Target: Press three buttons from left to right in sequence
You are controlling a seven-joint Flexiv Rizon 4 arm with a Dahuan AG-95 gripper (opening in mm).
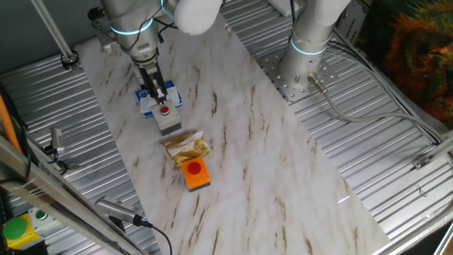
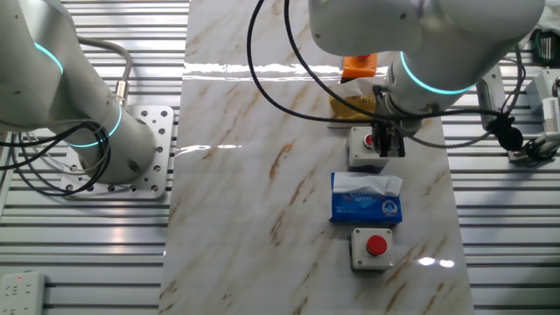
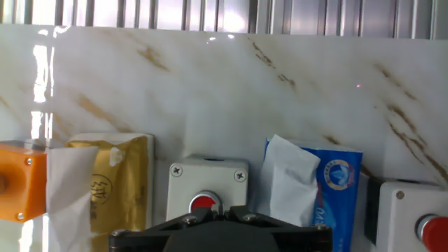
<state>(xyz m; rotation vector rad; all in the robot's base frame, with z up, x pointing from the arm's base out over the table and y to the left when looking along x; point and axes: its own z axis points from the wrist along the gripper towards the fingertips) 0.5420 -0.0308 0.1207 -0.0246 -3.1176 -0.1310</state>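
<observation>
Three red-capped buttons stand in a row on the marble board (image 2: 262,175). In the other fixed view, one on a grey-white base (image 2: 374,248) is nearest. The middle one on a grey-white base (image 2: 364,149) sits under my gripper (image 2: 386,147). The orange-based one (image 2: 359,66) is farthest, partly hidden by the arm. In the hand view the fingertips (image 3: 222,208) meet, shut and empty, right at the middle button's red cap (image 3: 201,202). The orange box (image 3: 14,178) is at the left and the third button (image 3: 420,225) at the right. I cannot tell whether the fingertips touch the cap.
A blue-and-white tissue carton (image 2: 366,203) lies between the near and middle buttons. A yellow packet (image 1: 185,147) lies between the middle button (image 1: 166,115) and the orange one (image 1: 195,172). A green button on a yellow box (image 1: 15,230) sits off the board. A second arm's base (image 2: 114,149) stands beside the board.
</observation>
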